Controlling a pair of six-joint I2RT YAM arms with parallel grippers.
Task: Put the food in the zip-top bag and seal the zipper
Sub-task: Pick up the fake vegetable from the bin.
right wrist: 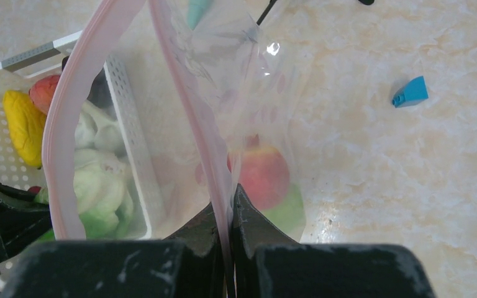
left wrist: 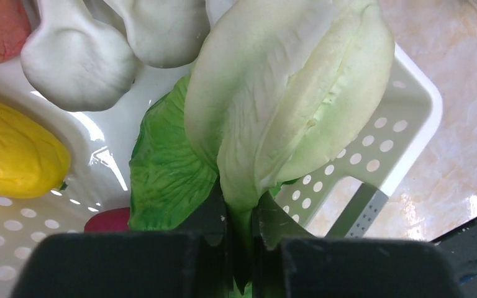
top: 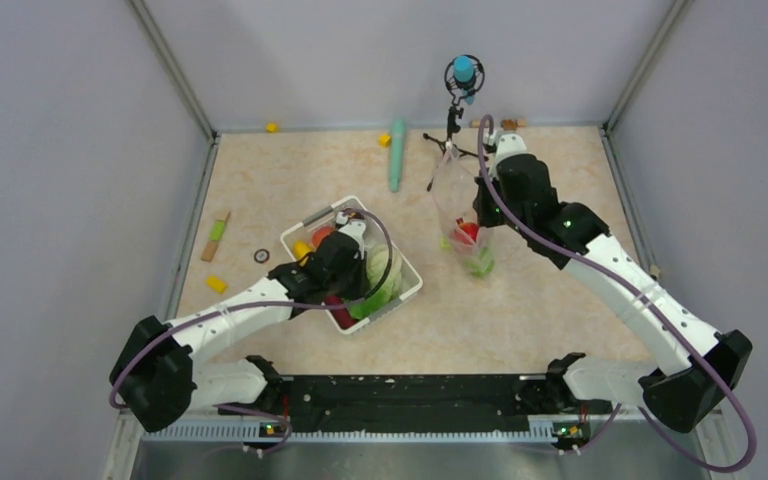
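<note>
Nearest the arm bases, left tool (left wrist: 242, 217) clamped narrow on cabbage (left wrist: 286, 93) leaf inside white basket (left wrist: 410, 105), beside yellow vegetable. Farther back, right tool (right wrist: 228, 211) pinches zipper (right wrist: 186, 112) of zip-top bag (right wrist: 161, 124), mouth gaping. Red apple (right wrist: 261, 171) and green apple (right wrist: 286, 214) inside, above counter (right wrist: 410, 186).

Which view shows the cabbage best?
Left wrist: the cabbage fills the frame, a pale leaf pinched in the left gripper above the white basket. Top external shows only a pale and green patch in that basket; right wrist shows it blurred through the zip-top bag.
</note>
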